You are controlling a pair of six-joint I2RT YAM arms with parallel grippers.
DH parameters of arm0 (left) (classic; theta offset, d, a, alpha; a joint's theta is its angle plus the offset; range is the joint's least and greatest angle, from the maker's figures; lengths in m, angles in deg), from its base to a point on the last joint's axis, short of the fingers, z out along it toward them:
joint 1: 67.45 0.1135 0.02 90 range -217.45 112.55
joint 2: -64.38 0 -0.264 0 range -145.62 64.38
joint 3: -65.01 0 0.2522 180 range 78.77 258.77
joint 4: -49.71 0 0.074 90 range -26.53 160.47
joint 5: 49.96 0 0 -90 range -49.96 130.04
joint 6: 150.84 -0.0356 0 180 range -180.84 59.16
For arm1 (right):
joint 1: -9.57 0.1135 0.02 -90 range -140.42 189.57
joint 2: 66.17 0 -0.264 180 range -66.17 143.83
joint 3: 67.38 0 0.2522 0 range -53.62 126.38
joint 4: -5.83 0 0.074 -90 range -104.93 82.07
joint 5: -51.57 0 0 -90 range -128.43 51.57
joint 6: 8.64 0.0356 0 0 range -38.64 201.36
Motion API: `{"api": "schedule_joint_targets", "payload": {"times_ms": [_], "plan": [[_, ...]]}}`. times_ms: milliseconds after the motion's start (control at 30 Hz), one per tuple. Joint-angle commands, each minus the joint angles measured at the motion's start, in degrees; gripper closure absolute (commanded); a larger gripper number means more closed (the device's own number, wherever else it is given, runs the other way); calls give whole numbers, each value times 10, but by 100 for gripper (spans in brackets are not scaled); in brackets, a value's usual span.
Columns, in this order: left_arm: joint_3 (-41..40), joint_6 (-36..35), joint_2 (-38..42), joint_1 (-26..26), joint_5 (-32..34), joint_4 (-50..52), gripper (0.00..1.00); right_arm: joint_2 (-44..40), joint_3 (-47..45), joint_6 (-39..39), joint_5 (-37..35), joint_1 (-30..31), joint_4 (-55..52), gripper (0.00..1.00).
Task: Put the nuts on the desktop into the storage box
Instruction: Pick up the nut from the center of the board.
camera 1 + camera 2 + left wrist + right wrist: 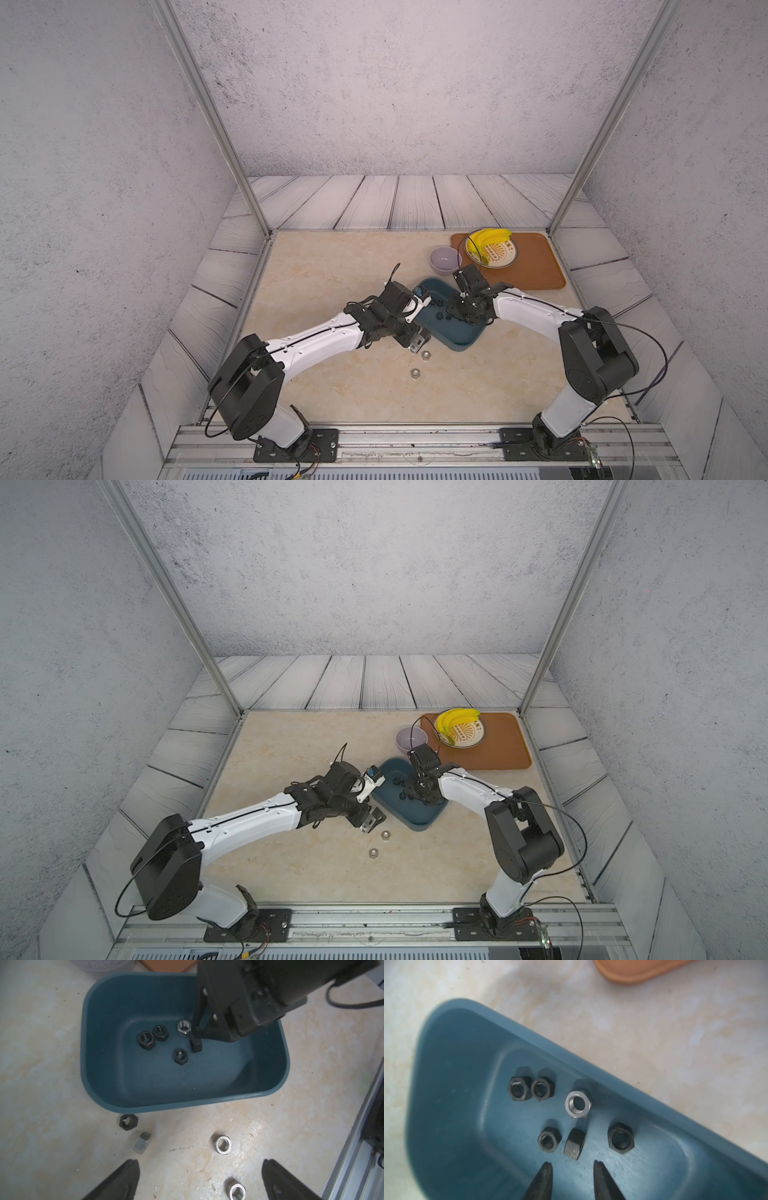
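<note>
Cream marble worktop (332, 266). Blue box (187, 1103) holds six nuts (549, 1139): five black, one silver. Over the box, right claw (572, 1164), parted and empty, screens part of the inside. Just outside the box, robot side: four more nuts (223, 1144), one black, three silver. Above them, left claw (200, 1162), spread wide, empty. Beyond the box: lilac bowl (444, 260), orange tray (536, 270), plate (505, 257) with bananas (488, 239). Plate print unreadable.

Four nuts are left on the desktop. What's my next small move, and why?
Probably lower the open left gripper onto the silver nut lying between its jaws, then close: it is nearest, and the right gripper stands empty over the storage box.
</note>
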Motion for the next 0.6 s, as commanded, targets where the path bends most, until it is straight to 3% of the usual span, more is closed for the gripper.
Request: {"api": "schedule_joint_targets", "payload": {"times_ms": [0,267,567], "plan": [[16,47,35,2,65,19,2,-50,28,-38,-28,2,-59,60],[26,81,88,11,55,37,2,-161,57,-138,-10,2,-161,43],[60,46,96,19,37,116,0,-269,78,-259,75,2,-316,6]]}}
